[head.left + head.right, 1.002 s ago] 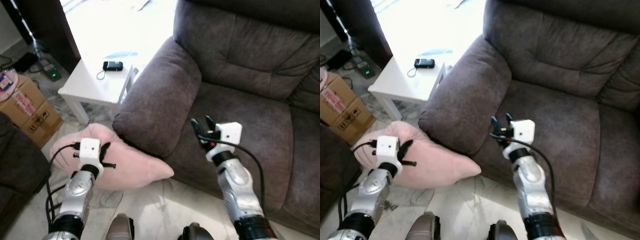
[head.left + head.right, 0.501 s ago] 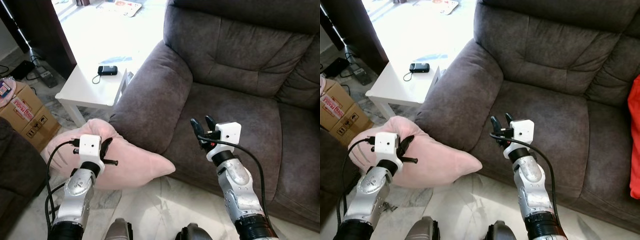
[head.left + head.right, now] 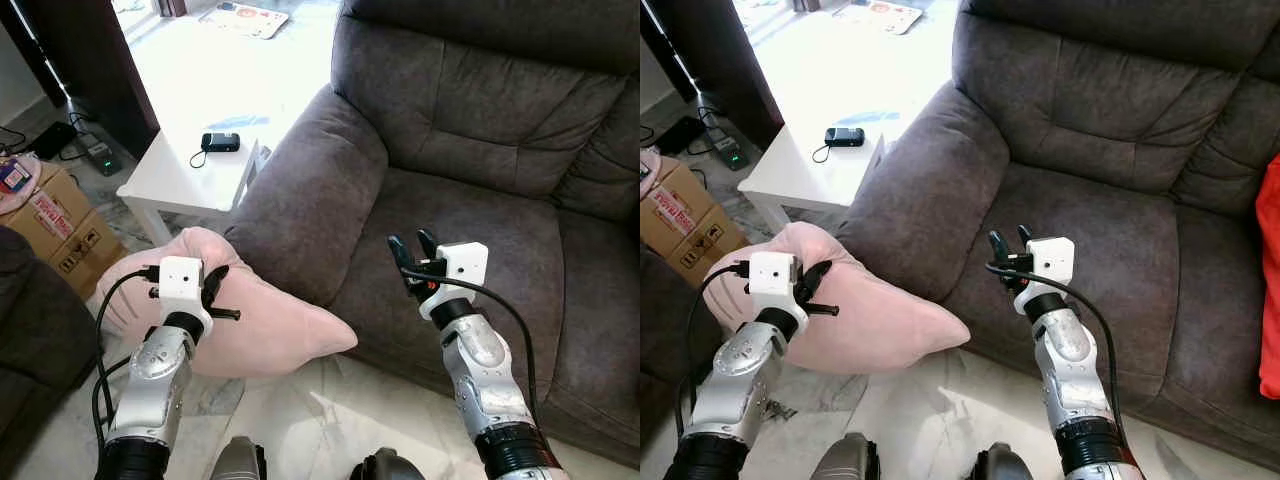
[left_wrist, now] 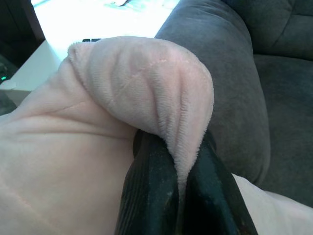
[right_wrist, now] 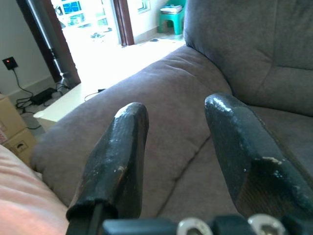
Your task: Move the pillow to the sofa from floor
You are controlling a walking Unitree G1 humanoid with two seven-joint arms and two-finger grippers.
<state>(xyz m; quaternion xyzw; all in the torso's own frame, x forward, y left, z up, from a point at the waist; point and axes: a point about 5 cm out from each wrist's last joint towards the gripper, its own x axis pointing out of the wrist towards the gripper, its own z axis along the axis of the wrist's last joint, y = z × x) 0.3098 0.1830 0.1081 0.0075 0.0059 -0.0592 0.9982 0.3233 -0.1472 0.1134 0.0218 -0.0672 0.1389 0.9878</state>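
Observation:
A soft pink pillow (image 3: 260,325) leans against the front of the dark grey sofa's armrest (image 3: 310,200), its lower part by the floor. My left gripper (image 3: 218,292) is shut on a fold of the pillow's upper edge; the left wrist view has the pink fabric (image 4: 146,88) pinched between the two black fingers (image 4: 151,196). Over the front of the sofa seat cushion (image 3: 490,230) my right gripper (image 3: 408,246) hovers open, holding nothing; its fingers (image 5: 117,161) point toward the armrest.
A white side table (image 3: 195,165) with a small black device (image 3: 221,142) stands left of the armrest. Cardboard boxes (image 3: 55,215) sit at the far left, beside a dark piece of furniture (image 3: 25,330). Something red (image 3: 1268,280) lies on the sofa's right side.
The camera has shifted slightly. The left gripper with the pillow's edge has risen a little; the right gripper stays open over the seat.

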